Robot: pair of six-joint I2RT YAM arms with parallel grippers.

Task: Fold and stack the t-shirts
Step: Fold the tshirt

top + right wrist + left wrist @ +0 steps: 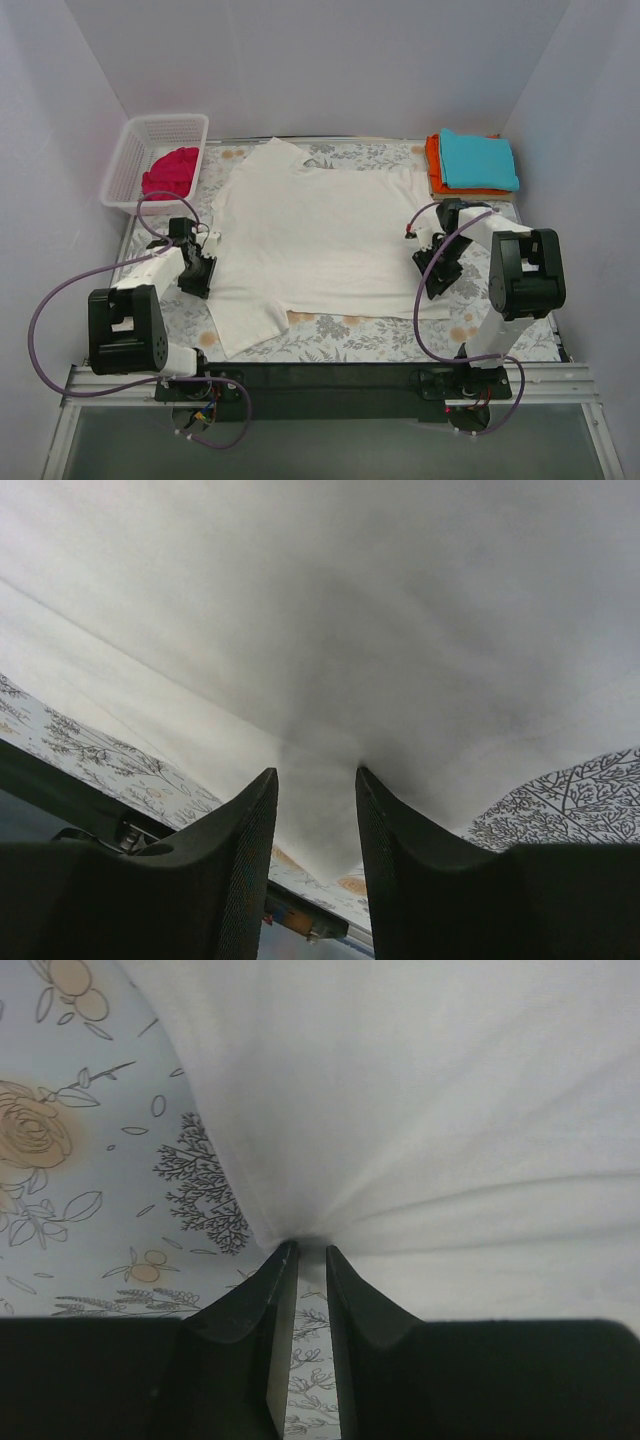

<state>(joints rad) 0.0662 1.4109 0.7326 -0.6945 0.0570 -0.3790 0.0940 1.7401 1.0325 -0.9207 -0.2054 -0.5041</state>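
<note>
the off-white t-shirt [320,240] lies spread over the middle of the top view, on the floral table covering [380,335]. one flap of it trails toward the lower left of the frame and its far edge reaches the upper middle. the left gripper [203,272] sits at the shirt's left edge and the right gripper [438,275] at its right edge, both low over the table.

in the left wrist view the left gripper [311,1248] is drawn narrow, with only a thin slit between the black fingers [262,1300]. the shirt's edge [450,1110] puckers right at the tips, creases fanning out toward the upper right, where it has just let go of the cloth. the covering's orange roses and grey sprigs [80,1160] fill the left of that frame.

in the right wrist view the right gripper [316,772] stands with its fingers [395,820] partly apart and a fold of the shirt [350,610] running down between them. whether they press on it i cannot tell.

in the upper left of the top view the magenta t-shirt [172,172] is bunched in a white mesh basket [130,160]. in the upper right the teal t-shirt [478,160] lies folded on top of the folded orange t-shirt [433,165], just beyond the big shirt's right corner
</note>
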